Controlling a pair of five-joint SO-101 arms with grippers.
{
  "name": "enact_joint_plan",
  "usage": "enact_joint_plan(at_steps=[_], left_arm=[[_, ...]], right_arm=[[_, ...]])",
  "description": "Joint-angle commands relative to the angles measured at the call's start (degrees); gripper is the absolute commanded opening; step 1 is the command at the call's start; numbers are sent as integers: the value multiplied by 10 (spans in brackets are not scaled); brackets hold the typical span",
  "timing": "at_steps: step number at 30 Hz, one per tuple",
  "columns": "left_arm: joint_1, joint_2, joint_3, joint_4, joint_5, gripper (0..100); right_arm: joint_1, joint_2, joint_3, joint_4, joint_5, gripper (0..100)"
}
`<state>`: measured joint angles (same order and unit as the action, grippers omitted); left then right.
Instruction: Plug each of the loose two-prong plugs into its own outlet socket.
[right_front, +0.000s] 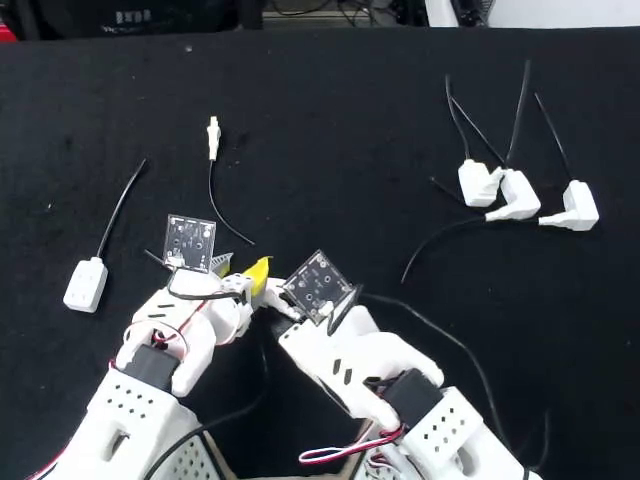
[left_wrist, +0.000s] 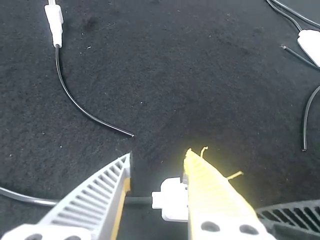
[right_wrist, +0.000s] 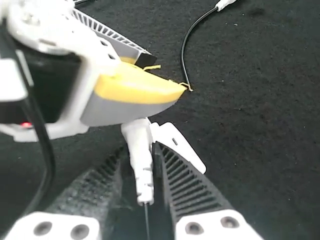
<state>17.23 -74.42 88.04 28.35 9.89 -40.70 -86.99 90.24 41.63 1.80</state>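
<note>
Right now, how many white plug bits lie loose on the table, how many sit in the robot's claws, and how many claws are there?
Loose white pieces on the table: 6
White pieces between gripper fingers: 1, a slim piece
Grippers: 2, left gripper and right gripper
Total: 9

High view: fixed overhead, looks down on the black table (right_front: 350, 90), wide, arms at the near edge. Left wrist view: close, faces out past the left gripper (left_wrist: 157, 165). Right wrist view: very close, along the right gripper (right_wrist: 142, 157). Both wrist views share the white plug (left_wrist: 170, 200) at the tips, probably the same one.
</note>
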Motion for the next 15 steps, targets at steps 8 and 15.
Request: enact_joint_plan(at_steps=[8, 15], left_arm=[[13, 8, 3, 1, -5, 181], [12, 4, 5, -2, -3, 180]], right_arm=[[13, -18, -12, -32, 8, 11], [19, -17, -7, -46, -26, 11]])
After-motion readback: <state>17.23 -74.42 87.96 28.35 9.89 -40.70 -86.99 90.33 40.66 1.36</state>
